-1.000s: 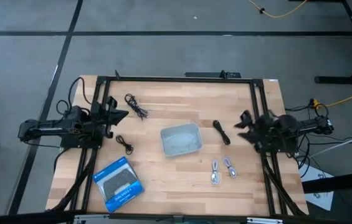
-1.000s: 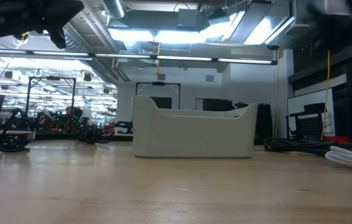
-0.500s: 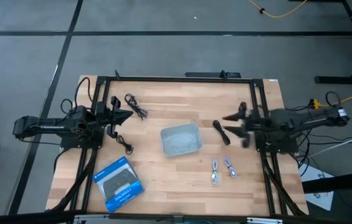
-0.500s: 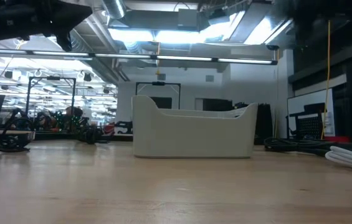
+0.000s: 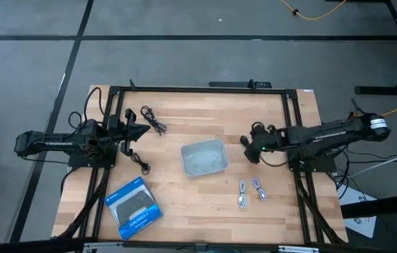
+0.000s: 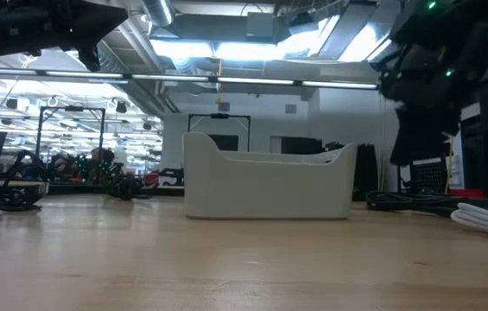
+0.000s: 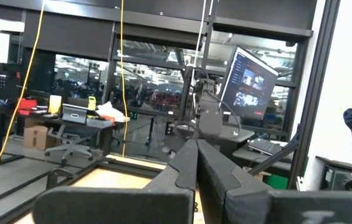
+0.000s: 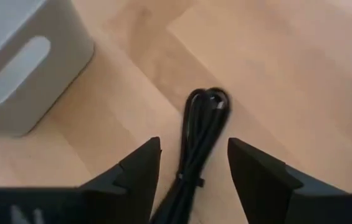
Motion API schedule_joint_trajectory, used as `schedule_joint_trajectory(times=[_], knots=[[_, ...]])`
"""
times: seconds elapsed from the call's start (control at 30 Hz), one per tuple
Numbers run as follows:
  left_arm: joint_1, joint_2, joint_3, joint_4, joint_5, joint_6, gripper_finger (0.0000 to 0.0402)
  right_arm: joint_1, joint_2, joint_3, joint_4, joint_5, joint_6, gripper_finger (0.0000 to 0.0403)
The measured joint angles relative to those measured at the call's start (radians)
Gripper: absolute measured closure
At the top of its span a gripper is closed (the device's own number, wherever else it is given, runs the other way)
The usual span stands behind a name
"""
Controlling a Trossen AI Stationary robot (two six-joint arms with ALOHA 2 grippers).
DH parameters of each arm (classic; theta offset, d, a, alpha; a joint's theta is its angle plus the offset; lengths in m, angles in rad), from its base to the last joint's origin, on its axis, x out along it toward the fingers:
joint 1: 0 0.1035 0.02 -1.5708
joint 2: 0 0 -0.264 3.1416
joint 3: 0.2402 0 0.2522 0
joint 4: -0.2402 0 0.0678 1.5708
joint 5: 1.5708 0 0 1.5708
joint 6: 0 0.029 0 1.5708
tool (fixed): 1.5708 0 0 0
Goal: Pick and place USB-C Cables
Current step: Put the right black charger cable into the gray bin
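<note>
A black cable bundle (image 8: pixel 202 124) lies flat on the table just right of the grey bin (image 5: pixel 204 157). My right gripper (image 8: pixel 194 149) hovers above it, open, with one finger on either side and no touch. The low view shows this gripper (image 6: pixel 421 95) well above the tabletop. Two loosely coiled black cables (image 5: pixel 154 119) (image 5: pixel 140 161) lie near my left gripper (image 5: pixel 138 131), which waits shut at the table's left side. Two silver-white bundles (image 5: pixel 242 193) (image 5: pixel 259 190) lie side by side toward the near edge.
A blue-and-black flat box (image 5: pixel 133 207) lies at the near left corner. The grey bin (image 6: pixel 268 183) stands mid-table with its open top upward. A black frame (image 5: pixel 198 89) runs round the table's edges. Bare wood shows between the bin and the silver-white bundles (image 6: pixel 485 218).
My right arm has stretched out from the table's right edge toward the bin. Its gripper has tipped downward and now hangs over the black cable bundle. My left arm shifted slightly early on and has since held still. No cable has moved.
</note>
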Motion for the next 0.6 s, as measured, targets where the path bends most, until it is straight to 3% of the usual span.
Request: schedule_joint_trajectory(times=[0.33, 0.6], knots=[[0.0, 0.0, 0.0, 0.0, 0.0, 0.0, 0.0401, -0.025, 0.152, -0.002, 0.034, -0.097, 0.007, 0.0211], [0.0, 0.0, 0.0, -0.001, 0.0, 0.0, 0.0401, -0.025, 0.277, -0.002, 0.081, -0.091, 0.009, 0.0211]])
